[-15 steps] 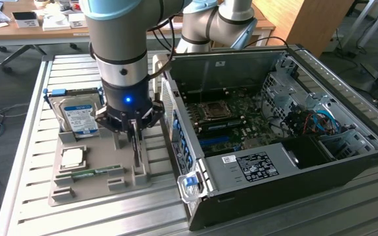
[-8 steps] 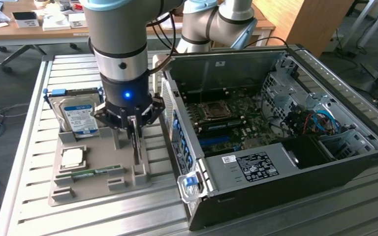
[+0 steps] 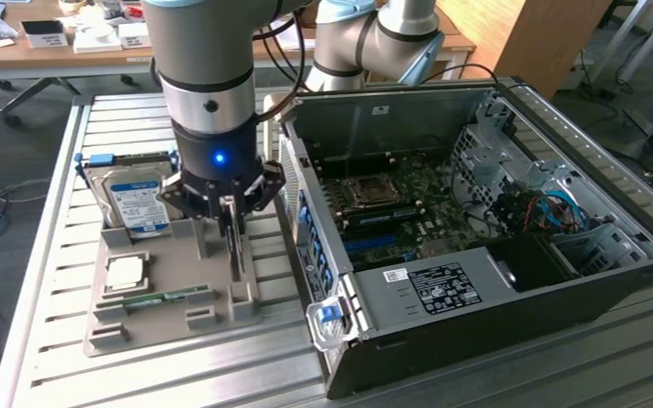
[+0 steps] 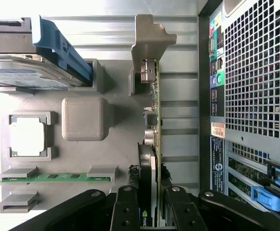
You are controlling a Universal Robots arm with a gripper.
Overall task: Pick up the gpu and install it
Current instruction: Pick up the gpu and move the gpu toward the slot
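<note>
the gpu (image 4: 155, 139), a thin green board with a black fan, stands on edge in the grey tray (image 4: 74, 159). the hand (image 4: 151, 207) pinches it narrowly on both faces. the computer case (image 4: 255, 72) sits just beside.

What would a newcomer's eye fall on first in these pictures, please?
Probably the end effector, closed on the gpu standing on edge in the grey tray on the exterior view's left. Beside it, on that view's right, the open computer case shows its motherboard; a hard drive rests at the tray's far end.
</note>
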